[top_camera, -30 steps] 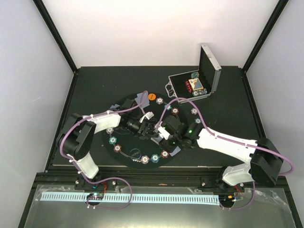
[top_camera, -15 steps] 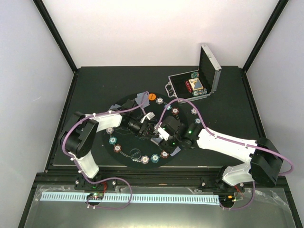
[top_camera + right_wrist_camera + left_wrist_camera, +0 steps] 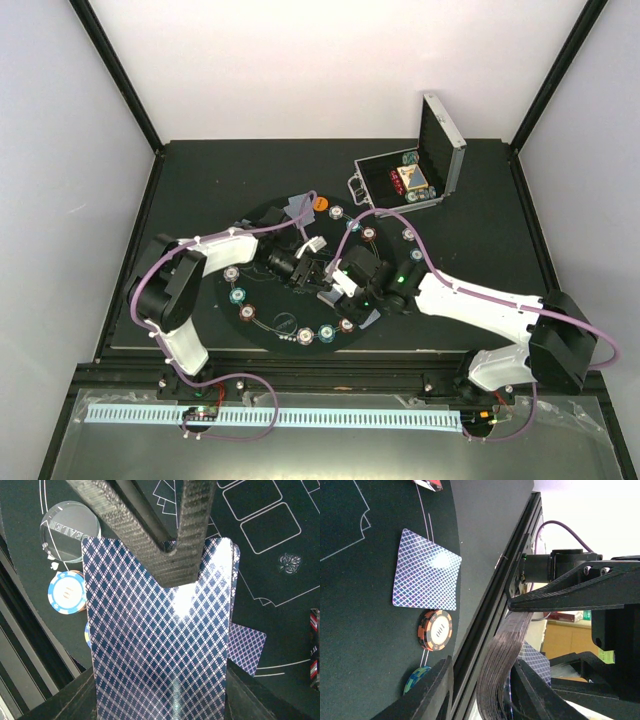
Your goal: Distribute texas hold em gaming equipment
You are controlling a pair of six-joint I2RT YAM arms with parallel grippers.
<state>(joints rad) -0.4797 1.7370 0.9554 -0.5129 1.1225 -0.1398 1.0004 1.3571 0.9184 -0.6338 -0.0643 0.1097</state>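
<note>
Robot lab cell — white wall panels, black frame struts around table.

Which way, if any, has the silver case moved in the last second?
No, it has not moved. The silver case sits open at the same spot near the table's back edge.

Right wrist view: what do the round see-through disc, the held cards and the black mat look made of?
Disc: clear plastic, probably acrylic; it carries lettering and the dark ground shows through it.
Cards: coated card, glossy; there is bright glare on the patterned back.
Mat: matte, perhaps felt or rubber; it has no shine and white printed lines.
</note>
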